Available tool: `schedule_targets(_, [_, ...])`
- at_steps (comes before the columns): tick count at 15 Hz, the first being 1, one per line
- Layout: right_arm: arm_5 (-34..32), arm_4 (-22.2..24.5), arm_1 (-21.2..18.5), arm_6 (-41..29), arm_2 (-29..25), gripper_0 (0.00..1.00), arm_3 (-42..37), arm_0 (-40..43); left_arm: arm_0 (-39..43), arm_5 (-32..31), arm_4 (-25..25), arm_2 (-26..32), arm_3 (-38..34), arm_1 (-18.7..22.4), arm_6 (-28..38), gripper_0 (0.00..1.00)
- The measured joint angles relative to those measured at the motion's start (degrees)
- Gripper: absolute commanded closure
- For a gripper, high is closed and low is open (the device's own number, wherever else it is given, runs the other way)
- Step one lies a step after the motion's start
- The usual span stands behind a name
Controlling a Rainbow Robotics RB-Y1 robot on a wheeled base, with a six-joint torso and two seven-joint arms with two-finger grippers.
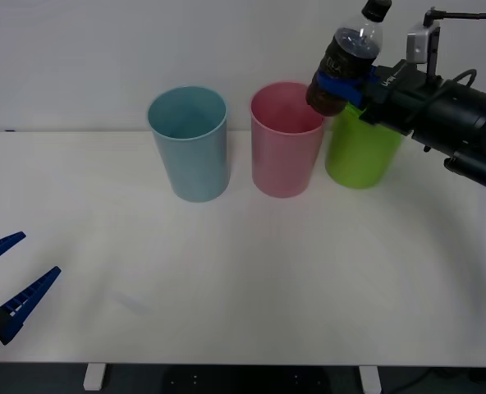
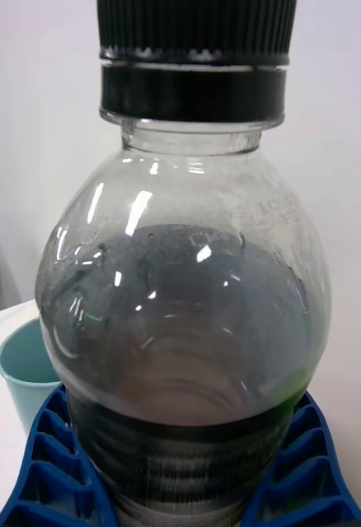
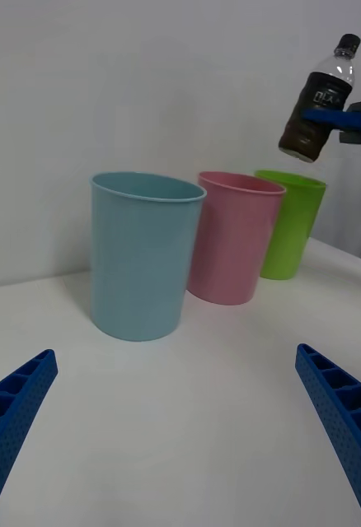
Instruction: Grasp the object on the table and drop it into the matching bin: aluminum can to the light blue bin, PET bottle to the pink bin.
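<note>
The PET bottle [image 1: 347, 56], with dark brown liquid and a black cap, hangs tilted in the air, and my right gripper [image 1: 348, 84] is shut on its labelled lower half. In the front view its base is over the pink bin's [image 1: 286, 144] right rim, close to the lime green bin [image 1: 360, 152]. Up close, the bottle [image 2: 185, 329] sits between blue fingers [image 2: 44, 469]. The light blue bin [image 1: 190, 148] stands left of the pink one. Well above the table's [image 1: 243, 287] near left corner, my left gripper [image 1: 13, 279] is open with nothing in it.
The three bins stand in a row at the table's back, before a white wall. The left wrist view shows the light blue bin [image 3: 143, 255], the pink bin [image 3: 234, 239], the green bin [image 3: 292, 222] and the raised bottle [image 3: 316, 103]. Bare tabletop spreads in front of the bins.
</note>
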Motion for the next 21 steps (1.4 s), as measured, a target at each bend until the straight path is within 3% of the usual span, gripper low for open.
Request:
schedule_targets(9, [0.0, 9.0, 8.8, 2.8, 0.5, 1.0, 16.9, -12.7, 0.0, 0.0, 0.0, 0.0, 0.0, 0.0, 0.0, 0.0])
schedule_targets(13, [0.4, 10.2, 10.0, 4.2, 0.5, 0.99, 19.2, -14.2, 0.0, 0.0, 0.0, 0.0, 0.0, 0.0, 0.0, 0.0])
schedule_targets(14, [0.4, 10.2, 10.0, 4.5, 0.5, 0.95, 19.3, -14.2, 0.0, 0.0, 0.0, 0.0, 0.0, 0.0, 0.0, 0.0])
schedule_targets(16, [0.4, 10.3, 10.0, 5.0, 0.5, 0.0, 19.3, -14.2, 0.0, 0.0, 0.0, 0.0, 0.0, 0.0, 0.0, 0.0])
schedule_targets(21, [0.9, 10.3, 10.0, 6.1, 0.3, 0.0, 19.3, -14.2, 0.0, 0.0, 0.0, 0.0, 0.0, 0.0, 0.0, 0.0])
